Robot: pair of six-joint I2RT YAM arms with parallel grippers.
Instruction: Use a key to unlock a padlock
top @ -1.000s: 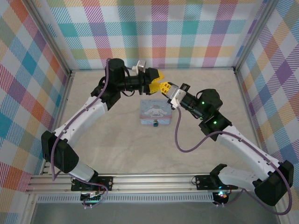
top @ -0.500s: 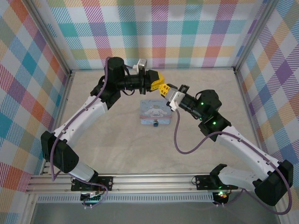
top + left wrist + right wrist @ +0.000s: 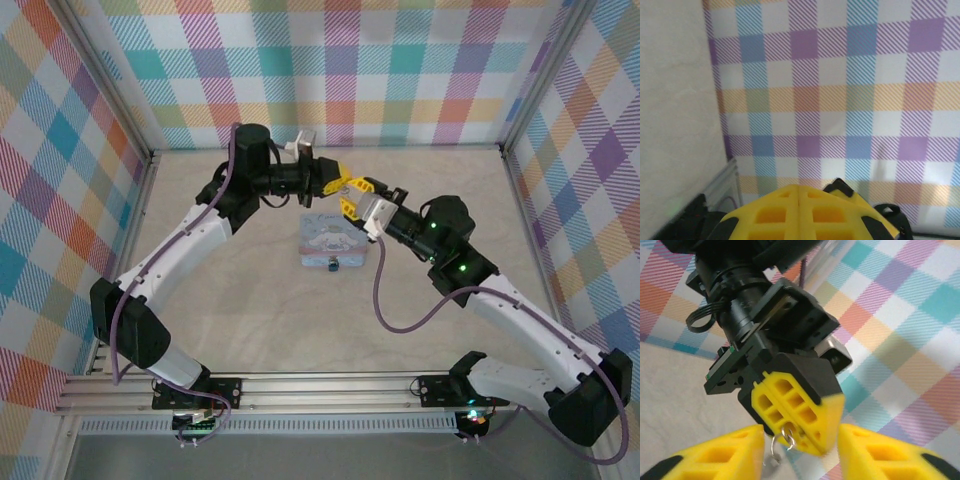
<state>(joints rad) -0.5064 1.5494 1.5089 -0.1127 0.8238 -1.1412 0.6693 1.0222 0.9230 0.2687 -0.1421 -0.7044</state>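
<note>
Above the cartoon tin's [image 3: 330, 238] far edge, the left fingers [image 3: 797, 412] pinch the key [image 3: 783, 437], which dangles between the spread right fingers [image 3: 715, 460]. The padlock [image 3: 331, 265] lies at the tin's near edge, below both.

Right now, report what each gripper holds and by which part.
The left gripper is shut on the key, pinching it between its fingertips with the ring end hanging out below. The right gripper stands open on either side of them, holding nothing.

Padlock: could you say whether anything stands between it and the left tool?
Yes: the open right tool brackets the shut left tool, where the key hangs, on the side toward the padlock.
</note>
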